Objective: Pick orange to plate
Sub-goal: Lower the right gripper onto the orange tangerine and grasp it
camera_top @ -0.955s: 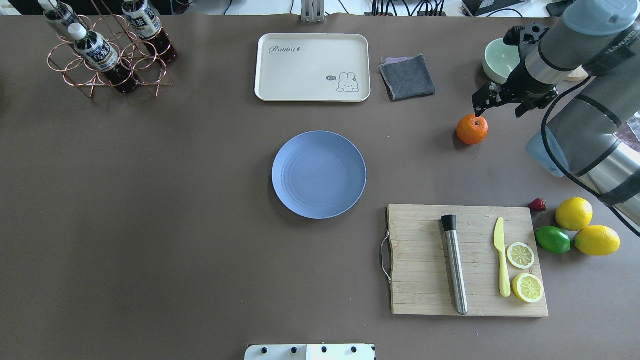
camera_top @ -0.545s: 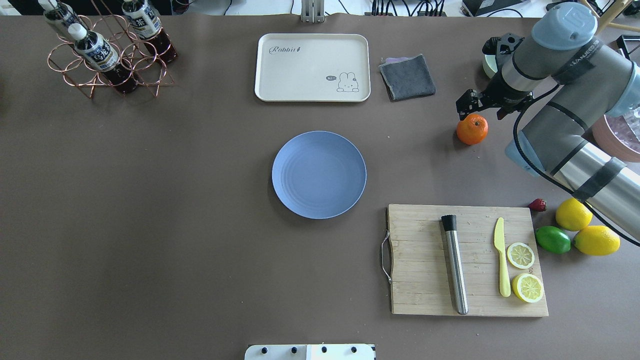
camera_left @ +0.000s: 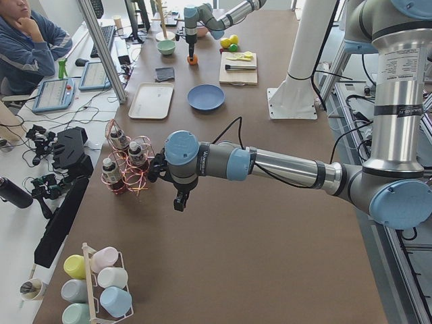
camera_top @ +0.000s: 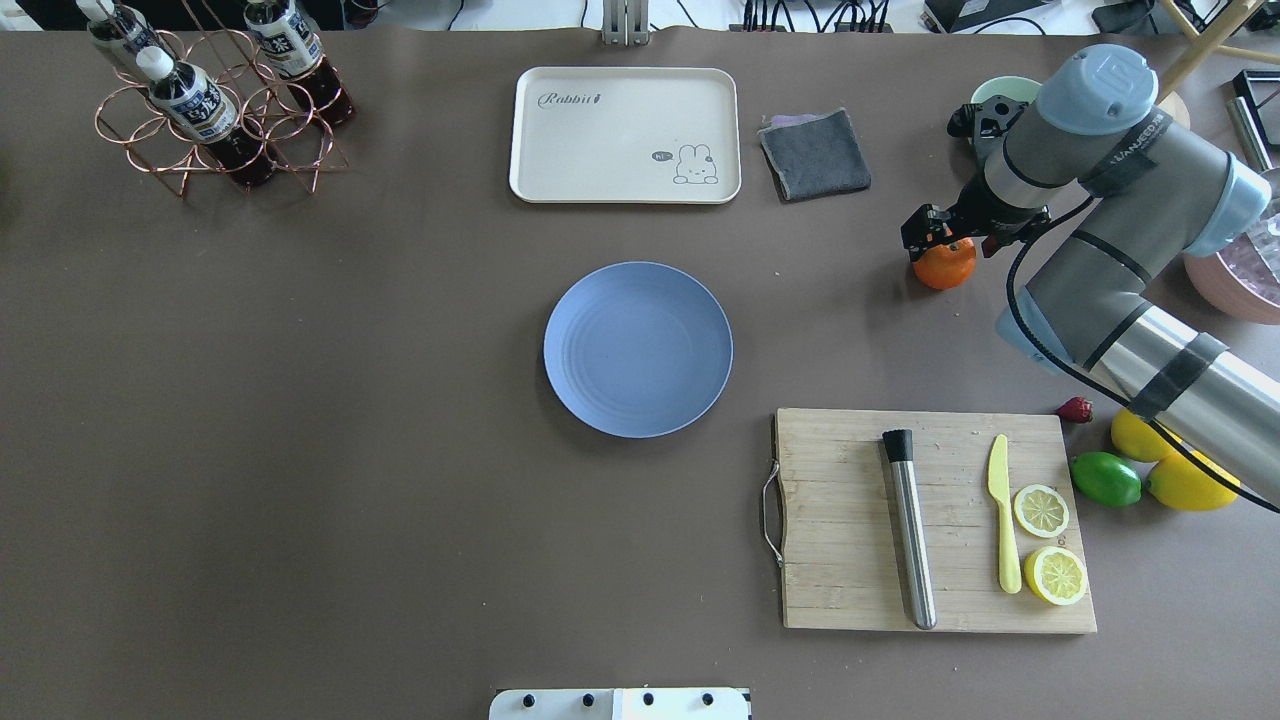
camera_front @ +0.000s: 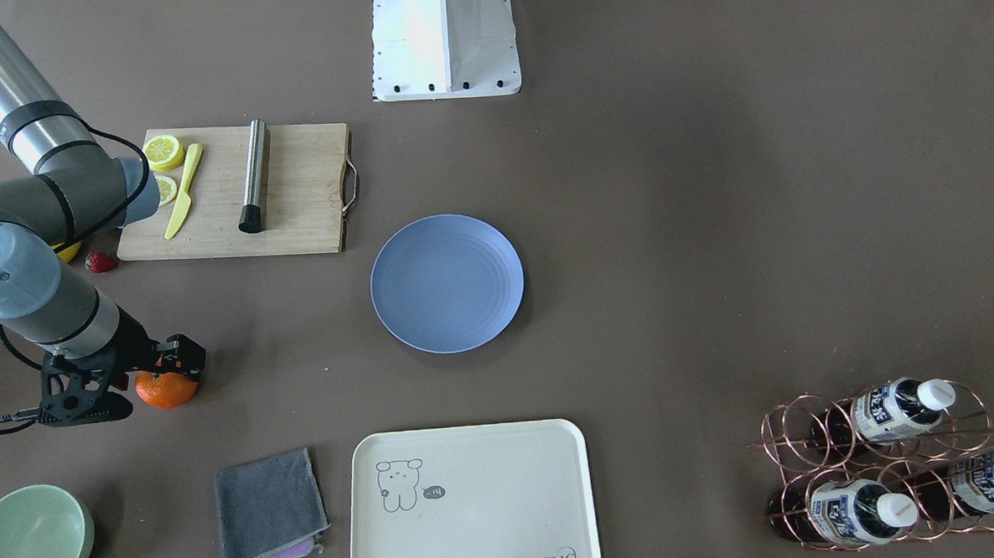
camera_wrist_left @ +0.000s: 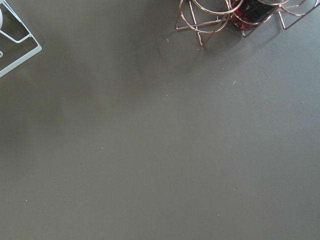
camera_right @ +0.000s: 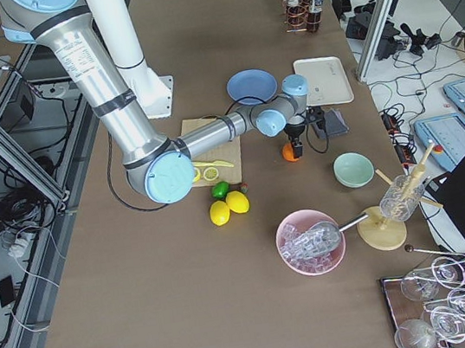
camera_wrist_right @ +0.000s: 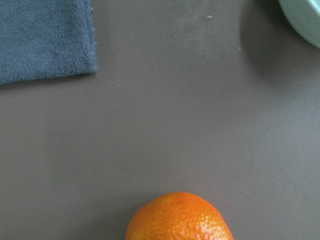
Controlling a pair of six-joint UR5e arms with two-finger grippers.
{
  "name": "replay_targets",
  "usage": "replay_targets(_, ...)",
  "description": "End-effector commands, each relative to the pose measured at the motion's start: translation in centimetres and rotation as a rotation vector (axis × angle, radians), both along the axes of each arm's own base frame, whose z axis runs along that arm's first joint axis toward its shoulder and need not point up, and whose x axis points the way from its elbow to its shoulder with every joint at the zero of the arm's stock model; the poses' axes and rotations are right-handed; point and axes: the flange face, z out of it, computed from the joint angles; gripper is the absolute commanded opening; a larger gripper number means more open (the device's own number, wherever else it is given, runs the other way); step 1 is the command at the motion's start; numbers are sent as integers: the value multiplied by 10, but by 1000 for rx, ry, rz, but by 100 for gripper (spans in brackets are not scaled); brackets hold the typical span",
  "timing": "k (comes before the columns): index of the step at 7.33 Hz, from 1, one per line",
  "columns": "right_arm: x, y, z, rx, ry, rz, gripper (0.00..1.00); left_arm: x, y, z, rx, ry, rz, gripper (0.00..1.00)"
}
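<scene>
The orange (camera_top: 945, 268) rests on the brown table at the right, far from the blue plate (camera_top: 638, 349) in the middle. My right gripper (camera_top: 940, 240) hangs directly over the orange, open, with its black fingers on either side of the top of the fruit. From the front-facing camera the orange (camera_front: 165, 390) peeks out beneath the right gripper (camera_front: 144, 370), and the plate (camera_front: 447, 282) lies bare. The right wrist view shows only the orange's top (camera_wrist_right: 179, 217) at the lower edge. My left gripper (camera_left: 178, 202) hovers near the bottle rack; I cannot tell its state.
A grey cloth (camera_top: 815, 153) and a pale green bowl (camera_front: 26, 534) lie beyond the orange. A cream tray (camera_top: 625, 135) sits behind the plate. A cutting board (camera_top: 850, 520) with knife, metal rod and lemon slices is nearer, with lemons (camera_top: 1190, 480) and a lime (camera_top: 1105, 479) beside it.
My right gripper has swung left and come down from beside the green bowl until it sits over the orange. The orange and plate have not moved.
</scene>
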Motion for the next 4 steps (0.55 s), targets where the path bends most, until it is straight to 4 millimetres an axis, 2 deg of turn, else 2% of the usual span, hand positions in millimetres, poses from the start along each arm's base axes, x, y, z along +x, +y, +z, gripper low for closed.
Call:
replay_targets(1,-8,4,5,2,14,-6,98,0,1,2,-5,1,0,98)
replay_targets(2,-7,4,6,8,22,1,91,0,1,3,-6,0,0,98)
replay_targets(4,-16,4,-15,-38,-1,94,0,0,1,6,-13,0,0,98)
